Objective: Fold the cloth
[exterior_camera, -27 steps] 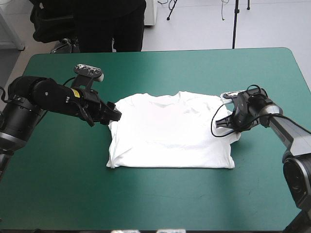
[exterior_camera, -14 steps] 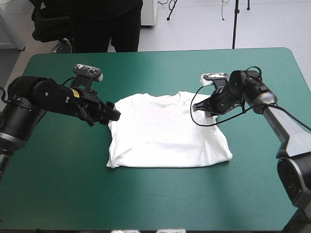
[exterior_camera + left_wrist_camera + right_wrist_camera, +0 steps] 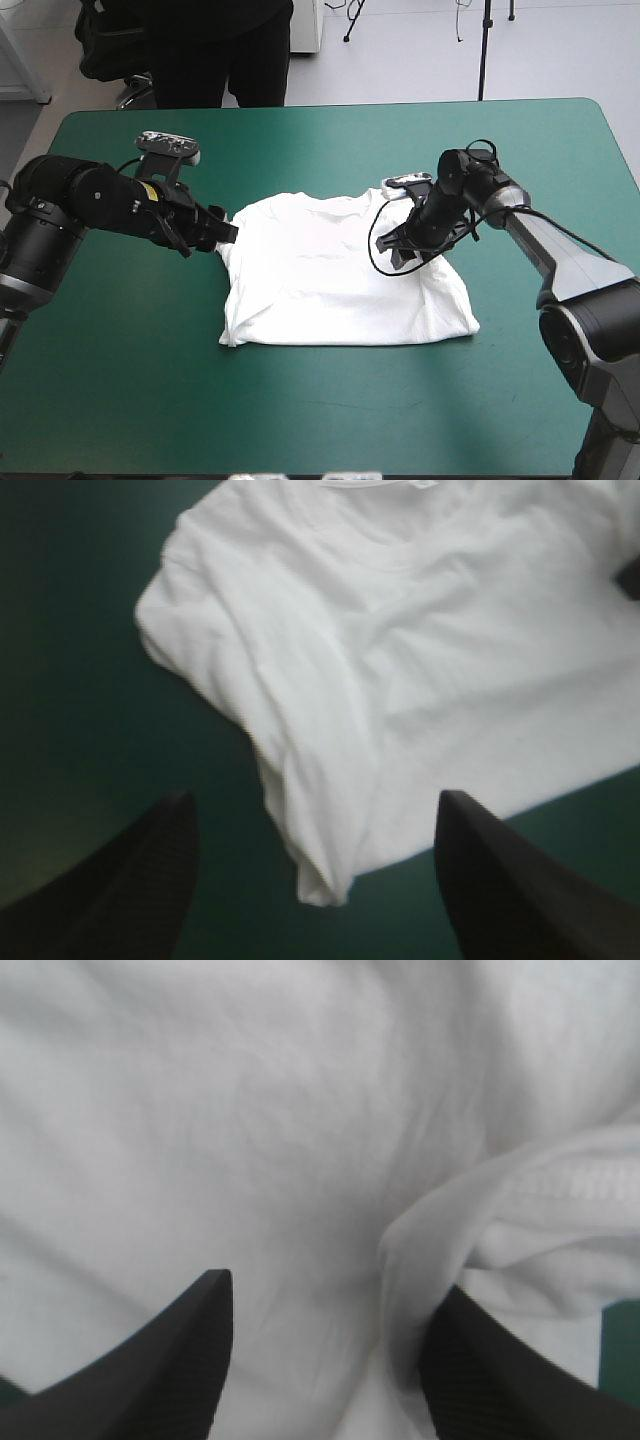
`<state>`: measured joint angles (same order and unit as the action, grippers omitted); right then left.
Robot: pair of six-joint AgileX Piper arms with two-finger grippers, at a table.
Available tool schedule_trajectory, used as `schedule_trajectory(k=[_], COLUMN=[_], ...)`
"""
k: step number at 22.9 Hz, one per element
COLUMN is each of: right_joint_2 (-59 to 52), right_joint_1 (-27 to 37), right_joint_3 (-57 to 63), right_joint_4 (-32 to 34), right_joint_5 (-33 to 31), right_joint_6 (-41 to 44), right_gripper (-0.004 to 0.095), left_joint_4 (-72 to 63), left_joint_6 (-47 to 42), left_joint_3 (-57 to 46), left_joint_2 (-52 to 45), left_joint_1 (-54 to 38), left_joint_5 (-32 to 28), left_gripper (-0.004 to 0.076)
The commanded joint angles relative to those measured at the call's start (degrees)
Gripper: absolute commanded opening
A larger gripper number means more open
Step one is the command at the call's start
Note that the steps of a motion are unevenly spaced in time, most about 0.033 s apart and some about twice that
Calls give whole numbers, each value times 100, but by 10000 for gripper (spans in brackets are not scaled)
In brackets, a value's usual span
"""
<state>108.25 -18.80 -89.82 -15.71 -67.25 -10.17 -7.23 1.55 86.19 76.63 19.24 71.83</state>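
The T-shirt (image 3: 340, 270) lies spread flat near the middle of the table (image 3: 330, 140), on the teal-green cover, with its neckline toward the far edge and its hem toward the near one. Both side edges are turned in over the body, so the outline is roughly a rectangle. The cover shows bare on every side of it.

The left gripper (image 3: 225, 235) hangs high over the T-shirt's left shoulder, at the edge of the cloth. In its wrist view the black fingers (image 3: 130, 880) stand wide apart and hold nothing. The doubled left edge of the T-shirt (image 3: 400, 660) runs ahead of them, and its nearest corner reaches the gap between their tips.

The right gripper (image 3: 400, 250) hangs over the upper right part of the T-shirt, inside its outline. Its fingers (image 3: 180, 1360) are also spread apart. White cloth (image 3: 200, 1110) fills the view ahead, and a hemmed fold (image 3: 540, 1200) rises beside one finger. Whether it touches that finger I cannot tell.
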Motion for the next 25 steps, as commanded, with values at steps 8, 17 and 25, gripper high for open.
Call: schedule_trajectory(k=[8, 17, 25], right_joint_2=[-2635, -3077, -3067], right_joint_1=[-6, -6, -6], right_joint_3=[-296, -296, -296], right_joint_4=[864, 919, 879], right_joint_5=[-424, -424, -424], right_joint_6=[349, 454, 454], right_gripper=[565, 565, 564], left_joint_4=[1630, 1131, 556], left_joint_6=[-819, -568, -255], left_joint_3=[90, 90, 114], left_joint_2=[706, 2566, 3175], left_joint_1=[-285, -791, -791], left_joint_5=[-518, -1485, -1753], left_gripper=[491, 491, 490])
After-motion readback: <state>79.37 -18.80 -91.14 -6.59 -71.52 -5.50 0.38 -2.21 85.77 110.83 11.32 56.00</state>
